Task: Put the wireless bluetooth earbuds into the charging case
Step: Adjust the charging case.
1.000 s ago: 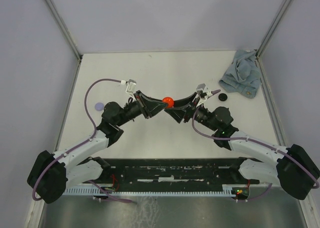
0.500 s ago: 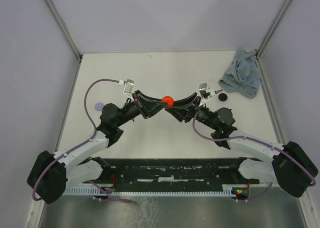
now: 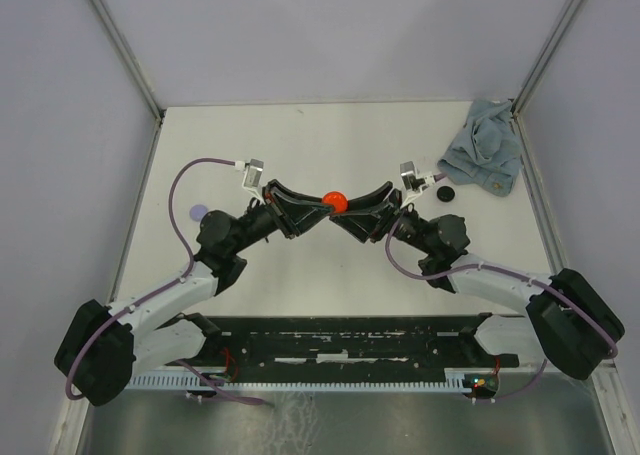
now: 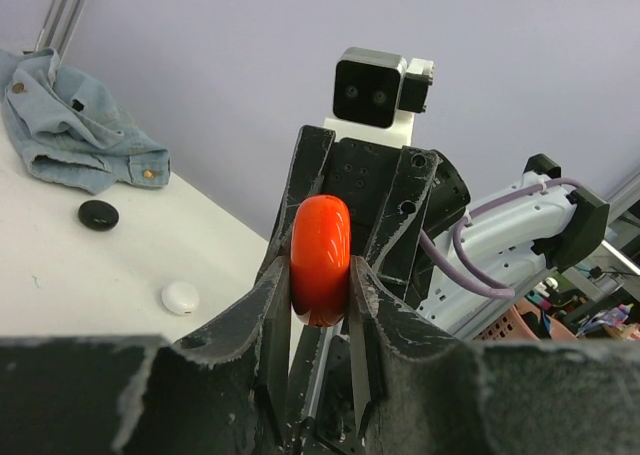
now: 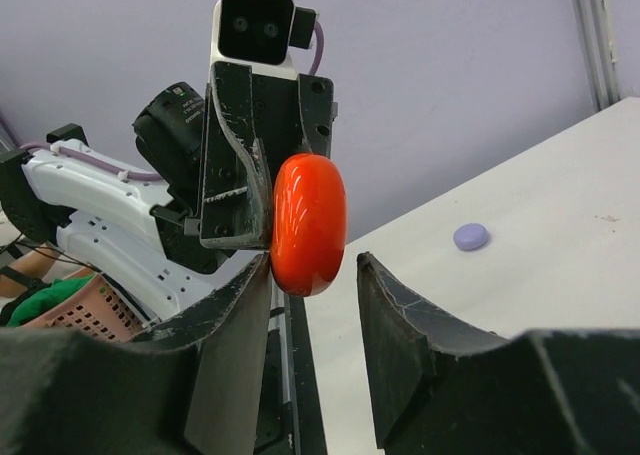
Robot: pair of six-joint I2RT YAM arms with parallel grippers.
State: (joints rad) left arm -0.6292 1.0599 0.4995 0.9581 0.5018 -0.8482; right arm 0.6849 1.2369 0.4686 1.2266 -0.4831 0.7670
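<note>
Around red case, right claw narrower

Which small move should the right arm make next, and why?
Probably close the right fingers on the red case: the left fingers clamp it in mid-air, while the right fingers straddle it with a gap at one side.

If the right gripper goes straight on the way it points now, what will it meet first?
Most likely the glossy red rounded plastic case. It is pinched in the left gripper and sits right at the fingertips of the right gripper.
</note>
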